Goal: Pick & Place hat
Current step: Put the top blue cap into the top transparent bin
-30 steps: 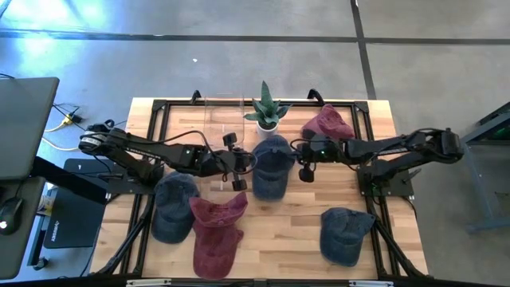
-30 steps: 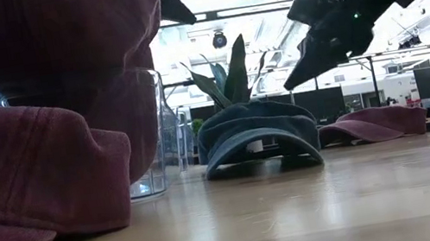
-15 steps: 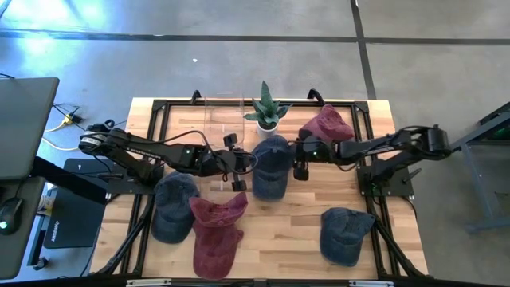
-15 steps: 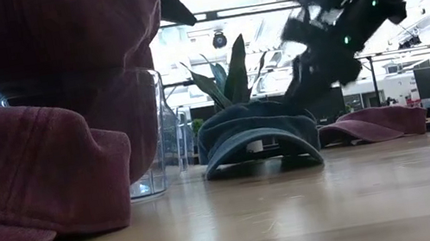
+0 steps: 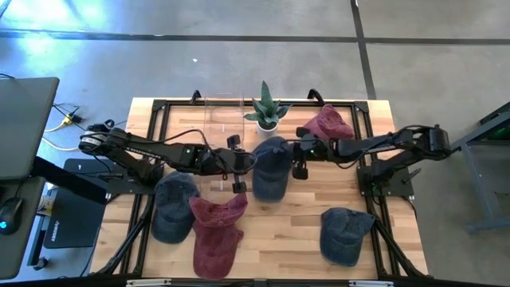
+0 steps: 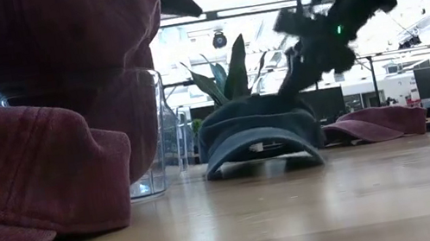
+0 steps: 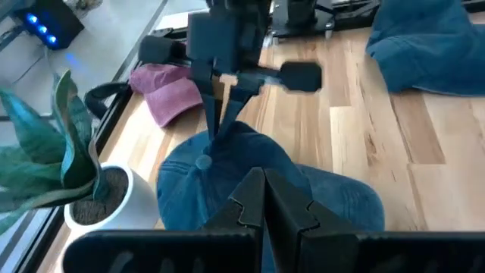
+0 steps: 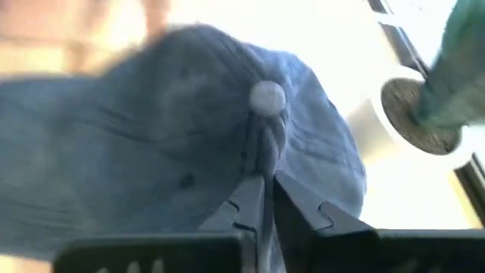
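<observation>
The blue hat (image 5: 269, 169) sits at the table's middle, brim toward the near edge, its rim on the wood (image 6: 258, 135). My right gripper (image 5: 292, 157) reaches in from the right and is shut on the hat's crown (image 6: 287, 89). My left gripper (image 5: 242, 163) waits, shut, beside the hat's left side; in the left wrist view its fingers (image 7: 265, 186) point at the blue hat (image 7: 227, 174), and I see no touch. That view also shows the right gripper (image 7: 216, 133) on the crown. My right gripper pinches a small raised fold of the crown's cloth (image 8: 265, 144) between its two fingers, right beside the top button (image 8: 267, 97). The fingers slant down from the table's right side. The hat's rim stays on the table.
A maroon hat (image 5: 327, 123) lies far right, a blue hat (image 5: 174, 206) and a maroon hat (image 5: 215, 231) near left, another blue hat (image 5: 344, 233) near right. A potted plant (image 5: 267, 112) and a clear container (image 5: 223, 115) stand behind the middle hat.
My right gripper has barely moved and stays at the blue hat's crown, where its fingertips now meet the cloth. The hat has kept its place.
</observation>
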`<state>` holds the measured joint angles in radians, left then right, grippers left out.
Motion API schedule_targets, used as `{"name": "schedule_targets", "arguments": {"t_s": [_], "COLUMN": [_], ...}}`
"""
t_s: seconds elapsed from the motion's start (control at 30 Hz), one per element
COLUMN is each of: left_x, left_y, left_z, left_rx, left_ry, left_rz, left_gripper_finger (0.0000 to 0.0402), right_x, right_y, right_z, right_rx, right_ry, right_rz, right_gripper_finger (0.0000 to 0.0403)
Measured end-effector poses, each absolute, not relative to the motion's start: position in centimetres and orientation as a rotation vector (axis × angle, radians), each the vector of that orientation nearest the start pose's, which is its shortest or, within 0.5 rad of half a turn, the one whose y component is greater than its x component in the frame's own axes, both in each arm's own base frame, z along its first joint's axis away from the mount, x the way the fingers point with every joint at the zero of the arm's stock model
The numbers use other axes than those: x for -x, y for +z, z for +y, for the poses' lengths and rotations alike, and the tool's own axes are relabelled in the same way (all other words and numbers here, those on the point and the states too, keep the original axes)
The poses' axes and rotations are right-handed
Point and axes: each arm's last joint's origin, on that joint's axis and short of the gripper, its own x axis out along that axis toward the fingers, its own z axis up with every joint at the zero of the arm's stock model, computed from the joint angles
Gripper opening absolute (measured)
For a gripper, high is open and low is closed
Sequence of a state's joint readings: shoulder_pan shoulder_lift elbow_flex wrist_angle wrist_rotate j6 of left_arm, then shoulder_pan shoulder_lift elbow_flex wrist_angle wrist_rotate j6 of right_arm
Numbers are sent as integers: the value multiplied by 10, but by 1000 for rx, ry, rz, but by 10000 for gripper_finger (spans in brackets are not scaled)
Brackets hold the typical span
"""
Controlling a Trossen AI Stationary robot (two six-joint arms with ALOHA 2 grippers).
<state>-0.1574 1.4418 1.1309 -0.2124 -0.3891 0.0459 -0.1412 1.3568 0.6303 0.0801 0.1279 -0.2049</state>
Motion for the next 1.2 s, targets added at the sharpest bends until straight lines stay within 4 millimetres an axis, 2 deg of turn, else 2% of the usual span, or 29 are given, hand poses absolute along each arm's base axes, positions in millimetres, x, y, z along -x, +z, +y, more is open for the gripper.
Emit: {"name": "schedule_targets", "arguments": {"t_s": [0.07, 0.23, 0.3, 0.37, 0.47, 0.57, 0.67, 0.83, 0.93, 1.07, 1.13, 1.2], "left_x": [-319, -324, -325, -325, -325, -324, -325, -336, -340, -344, -344, -345], "left_y": [302, 313, 315, 316, 316, 313, 309, 292, 289, 282, 280, 280], "left_z": [-40, -43, -44, -46, -47, -48, -48, -48, -48, -49, -48, -47], "left_rx": [-208, -293, -337, -370, -357, -329, -293, -275, -280, -290, -320, -329], "left_ry": [183, 97, 42, -13, -67, -89, -83, -23, -3, 0, 18, 40], "left_rz": [489, 379, 347, 327, 324, 357, 382, 433, 439, 450, 467, 461], "left_gripper_finger": [4, 5, 5, 5, 5, 5, 5, 5, 5, 5, 5, 5], "right_x": [-262, -258, -255, -252, -249, -249, -256, -276, -282, -288, -291, -292], "right_y": [204, 246, 258, 264, 255, 241, 229, 202, 182, 161, 156, 155], "right_z": [-34, -18, -13, -12, -14, -18, -20, -29, -38, -43, -43, -43], "right_rx": [176, 160, 128, 75, 12, 15, 40, 147, 184, 161, 153, 147], "right_ry": [-135, 85, 151, 147, 79, -30, -87, -204, -272, -221, -195, -171], "right_rz": [639, 552, 531, 536, 629, 743, 789, 858, 940, 1002, 1004, 998], "right_gripper_finger": [32, 4, 11, 15, 23, 52, 105, 214, 255, 254, 228, 184]}}
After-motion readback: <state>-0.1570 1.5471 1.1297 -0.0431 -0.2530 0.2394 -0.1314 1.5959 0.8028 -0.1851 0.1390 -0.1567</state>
